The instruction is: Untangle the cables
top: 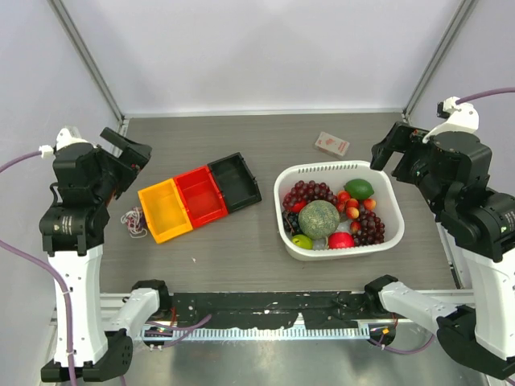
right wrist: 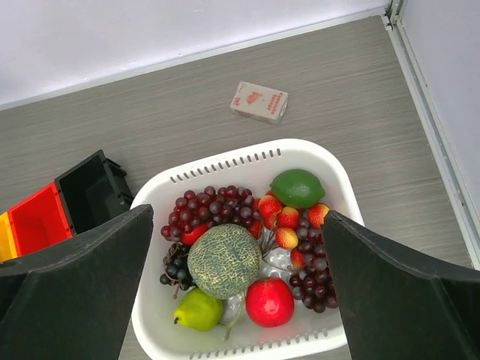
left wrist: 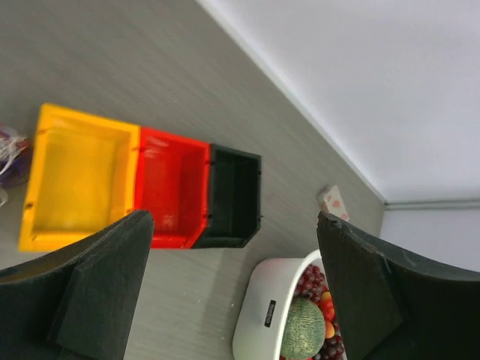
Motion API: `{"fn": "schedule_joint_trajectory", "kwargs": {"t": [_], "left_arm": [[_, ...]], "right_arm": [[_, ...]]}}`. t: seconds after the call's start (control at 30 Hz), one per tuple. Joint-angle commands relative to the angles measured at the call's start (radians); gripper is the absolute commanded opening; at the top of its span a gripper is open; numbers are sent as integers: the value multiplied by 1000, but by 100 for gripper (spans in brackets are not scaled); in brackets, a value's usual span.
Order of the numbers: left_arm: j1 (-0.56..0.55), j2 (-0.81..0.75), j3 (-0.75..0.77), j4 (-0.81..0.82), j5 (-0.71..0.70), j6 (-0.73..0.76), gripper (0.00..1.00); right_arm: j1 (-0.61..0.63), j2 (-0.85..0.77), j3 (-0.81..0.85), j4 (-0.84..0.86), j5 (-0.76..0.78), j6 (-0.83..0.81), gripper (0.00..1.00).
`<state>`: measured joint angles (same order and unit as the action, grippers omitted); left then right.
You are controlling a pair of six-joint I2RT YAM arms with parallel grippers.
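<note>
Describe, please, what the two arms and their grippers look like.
Both arms are alike: the left arm and right arm have bulky black joints on white lower links, with a purple hose running along each. The left gripper and right gripper are black, with broad, flat, wedge-shaped fingers.

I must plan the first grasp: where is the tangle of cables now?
In the top view the cables lie on the left side, just left of the yellow bin; the left wrist view shows them at its far left edge.
</note>
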<state>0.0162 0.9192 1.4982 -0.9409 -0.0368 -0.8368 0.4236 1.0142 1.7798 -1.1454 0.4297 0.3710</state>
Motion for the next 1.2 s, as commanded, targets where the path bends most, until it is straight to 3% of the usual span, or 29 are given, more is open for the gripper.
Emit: {"fn": "schedule_joint_trajectory", "kwargs": {"t": [0.0,0.2,0.37,0.5,0.67,0.97,1.1,1.17], "left_arm": [[8,16,59,-214,-223,-88,96],[37,133,21,-332,-408,-189,100],[247,269,-85,-309,-279,-252,100],[333,326,-191,-192,-336,-295,100],[453,478,-289,-53,-191,-259,100],[458,691,-325,53,-69,-209,100],[458,730,-331,64,-142,-197,99],[462,774,-313,39,-167,-189,94]], "right_arm": [[3,24,36,15,35,-20,99],[3,12,17,61,-72,-50,100],[3,-28,-46,96,-183,-34,100],[3,-55,-77,87,-256,-14,99],[3,-98,-103,85,-275,-44,99],[3,-132,-121,85,-218,-76,99],[3,-137,-134,99,-218,-58,99],[1,-141,-138,108,-217,-52,99]]}}
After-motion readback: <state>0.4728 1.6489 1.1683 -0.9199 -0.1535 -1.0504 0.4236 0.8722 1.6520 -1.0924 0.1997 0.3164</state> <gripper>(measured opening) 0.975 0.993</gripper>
